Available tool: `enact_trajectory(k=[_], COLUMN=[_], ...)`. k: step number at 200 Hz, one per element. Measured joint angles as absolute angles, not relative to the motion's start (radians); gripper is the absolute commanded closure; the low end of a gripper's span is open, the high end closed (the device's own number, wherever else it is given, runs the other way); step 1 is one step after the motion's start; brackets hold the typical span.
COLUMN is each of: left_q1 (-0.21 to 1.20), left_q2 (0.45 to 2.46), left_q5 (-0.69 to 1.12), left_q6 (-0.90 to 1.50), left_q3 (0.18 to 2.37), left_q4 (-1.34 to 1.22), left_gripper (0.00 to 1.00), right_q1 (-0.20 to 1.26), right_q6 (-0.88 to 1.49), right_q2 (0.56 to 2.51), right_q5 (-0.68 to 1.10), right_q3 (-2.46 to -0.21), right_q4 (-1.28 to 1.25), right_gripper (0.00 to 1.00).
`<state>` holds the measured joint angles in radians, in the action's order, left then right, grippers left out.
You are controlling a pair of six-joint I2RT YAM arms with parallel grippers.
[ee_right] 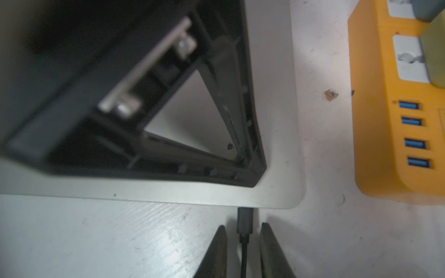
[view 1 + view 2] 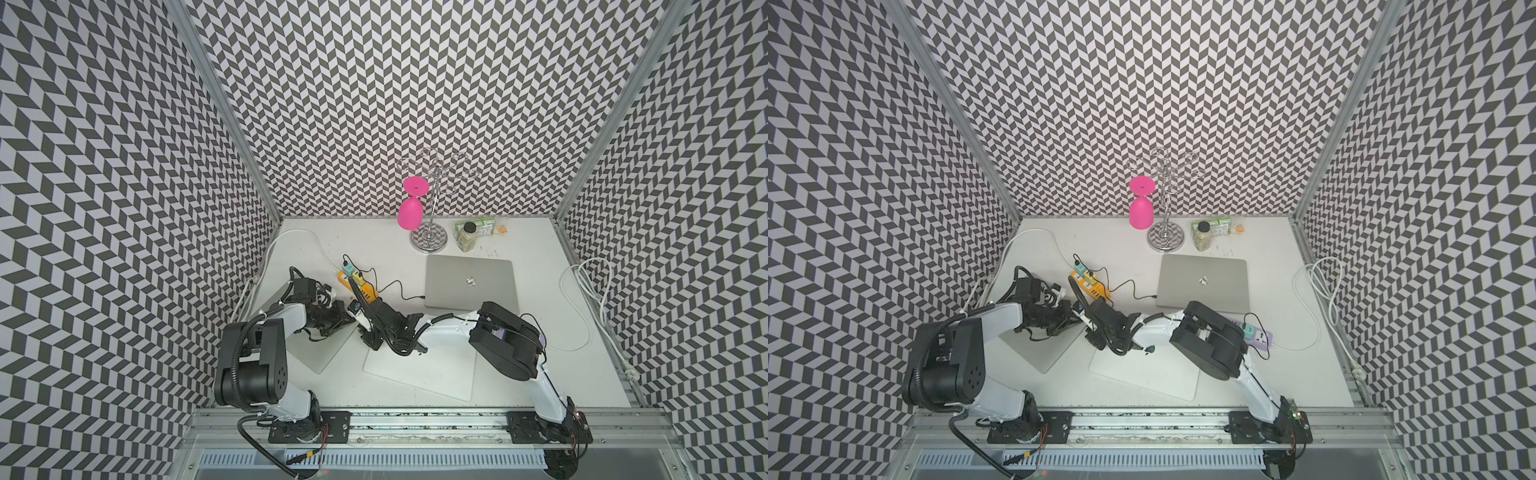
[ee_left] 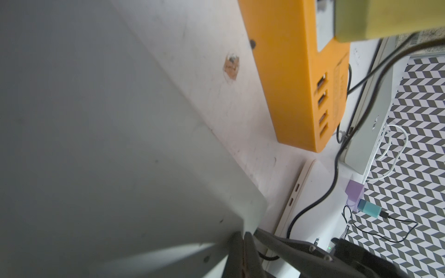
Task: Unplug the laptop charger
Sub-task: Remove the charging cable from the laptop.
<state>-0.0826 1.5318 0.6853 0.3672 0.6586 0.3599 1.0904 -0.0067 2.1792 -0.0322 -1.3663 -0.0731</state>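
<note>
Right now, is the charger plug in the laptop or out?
In. The right wrist view shows the charger plug seated against the laptop edge, no gap; the right gripper straddles it, jaws not yet touching.

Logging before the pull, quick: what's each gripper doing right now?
Left gripper: shut, empty, tip resting on the laptop lid.
Right gripper: jaws open, straddling the charger plug, not yet clamped.

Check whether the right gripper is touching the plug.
Apart. The right wrist view shows the plug between the fingers of the right gripper, with a clear gap on each side.
</note>
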Motion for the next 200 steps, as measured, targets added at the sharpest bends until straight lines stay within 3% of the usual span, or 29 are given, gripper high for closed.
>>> enact_trajectory(k=[120, 200], left_q1=[-0.084, -0.090], left_q2=[1.572, 1.588], left_q5=[0.716, 0.735], left_q6=[0.359, 0.356], left_q3=[0.683, 0.689], left_q4=[0.360, 0.360], left_gripper=[1.00, 1.00], right_q1=[1.090, 1.099], right_q6=[0.001, 0.012], right_q2=[2.192, 2.194], right_q5=[-0.045, -0.064], right_q3=[-1.367, -1.369], right_q4=[-0.109, -0.109], right_gripper=[0.82, 0.90])
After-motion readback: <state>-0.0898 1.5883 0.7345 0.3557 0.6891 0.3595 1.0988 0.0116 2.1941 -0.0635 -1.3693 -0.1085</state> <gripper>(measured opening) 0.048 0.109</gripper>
